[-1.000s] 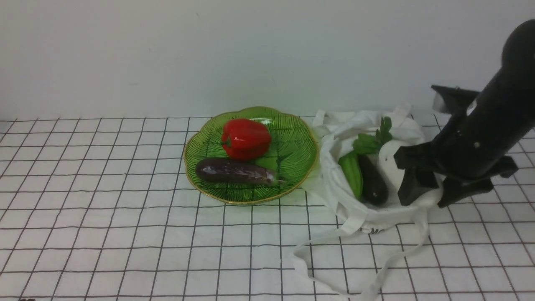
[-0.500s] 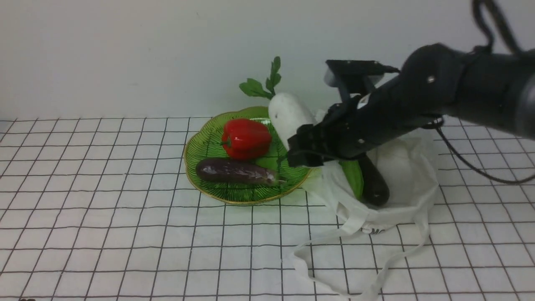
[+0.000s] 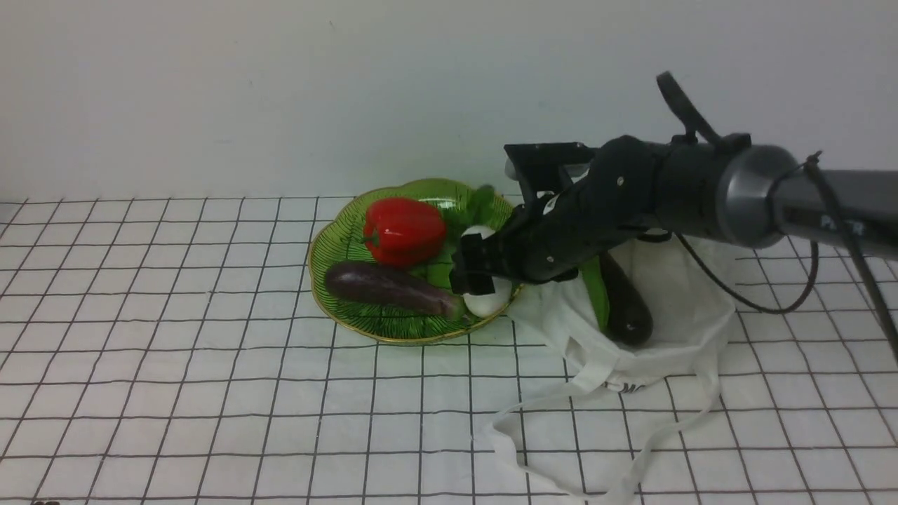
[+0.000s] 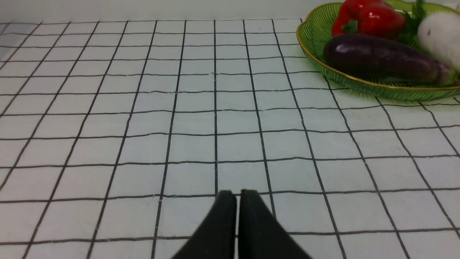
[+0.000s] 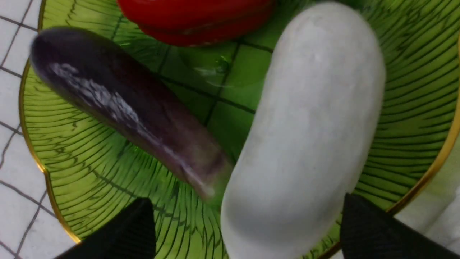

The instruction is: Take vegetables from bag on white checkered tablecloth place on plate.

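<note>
Gridded tablecloth [image 3: 175, 393], ribbed green plate [image 3: 337, 249], matte radish [image 5: 309, 118]

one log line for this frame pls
right gripper: open, astride white radish on plate | left gripper: shut, over tablecloth | bag: holds green vegetable, aubergine

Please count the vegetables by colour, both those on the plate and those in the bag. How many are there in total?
Red: 1, the pepper on the plate.
White: 1, the white radish on the plate.
Green: 1, the long green vegetable in the bag.
Dark purple: 2, the plate aubergine and the bag aubergine.
Total: 5.
</note>
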Robot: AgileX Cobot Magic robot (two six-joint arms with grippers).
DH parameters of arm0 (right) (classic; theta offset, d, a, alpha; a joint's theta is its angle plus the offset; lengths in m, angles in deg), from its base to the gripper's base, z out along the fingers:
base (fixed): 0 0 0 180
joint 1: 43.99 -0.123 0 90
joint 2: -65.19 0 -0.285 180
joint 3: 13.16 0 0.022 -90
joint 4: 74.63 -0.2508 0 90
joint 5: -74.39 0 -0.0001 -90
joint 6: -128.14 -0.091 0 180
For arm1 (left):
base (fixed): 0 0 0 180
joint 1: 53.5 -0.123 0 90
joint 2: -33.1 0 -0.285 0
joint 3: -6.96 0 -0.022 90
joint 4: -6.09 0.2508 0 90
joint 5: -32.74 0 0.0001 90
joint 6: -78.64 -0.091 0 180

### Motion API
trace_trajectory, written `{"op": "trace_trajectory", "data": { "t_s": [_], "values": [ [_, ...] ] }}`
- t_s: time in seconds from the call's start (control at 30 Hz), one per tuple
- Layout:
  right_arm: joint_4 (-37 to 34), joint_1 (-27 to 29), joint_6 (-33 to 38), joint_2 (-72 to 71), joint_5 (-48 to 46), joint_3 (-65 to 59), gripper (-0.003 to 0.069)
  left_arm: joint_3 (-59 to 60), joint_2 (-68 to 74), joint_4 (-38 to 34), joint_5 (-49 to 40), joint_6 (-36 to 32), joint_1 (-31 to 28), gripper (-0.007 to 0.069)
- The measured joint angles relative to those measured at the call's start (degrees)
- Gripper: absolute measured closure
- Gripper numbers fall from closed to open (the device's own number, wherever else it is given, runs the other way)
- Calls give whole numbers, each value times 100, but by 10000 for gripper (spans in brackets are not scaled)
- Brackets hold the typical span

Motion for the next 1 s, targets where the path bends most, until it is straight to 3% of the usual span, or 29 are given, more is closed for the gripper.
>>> {"op": "trace_trajectory", "data": {
  "t_s": [0.17, 0.3, 0.33, 0.37, 0.43, 0.57, 0.73, 0.8, 0.97, 1.0],
  "values": [
    [207, 67, 0, -370, -1220, 792, -32, 0, 0, 0, 0, 0, 0, 632],
    [516, 158, 4, -734, -2753, 1642, -5, 0, 0, 0, 0, 0, 0, 632],
    [542, 159, 4, -776, -2753, 1750, -1, 0, 0, 0, 0, 0, 0, 632],
    [777, 182, 4, -929, -3446, 2184, 44, 0, 0, 0, 0, 0, 0, 632],
    [977, 182, -13, -1039, -3610, 2477, 84, 0, 0, 0, 0, 0, 0, 632],
    [1654, 231, -388, -1674, -3758, 2907, 263, 0, 0, 0, 0, 0, 0, 632],
    [2136, 242, -679, -3045, -3847, 2341, 543, 0, 0, 0, 0, 0, 0, 632],
    [2148, 242, -706, -3746, -3853, 1807, 623, 0, 0, 0, 0, 0, 0, 632],
    [2175, 242, -911, -5344, -3857, 273, 669, 0, 0, 0, 0, 0, 0, 632],
    [2175, 242, -962, -6138, -3676, -664, 671, 0, 0, 0, 0, 0, 0, 632]
  ]
}}
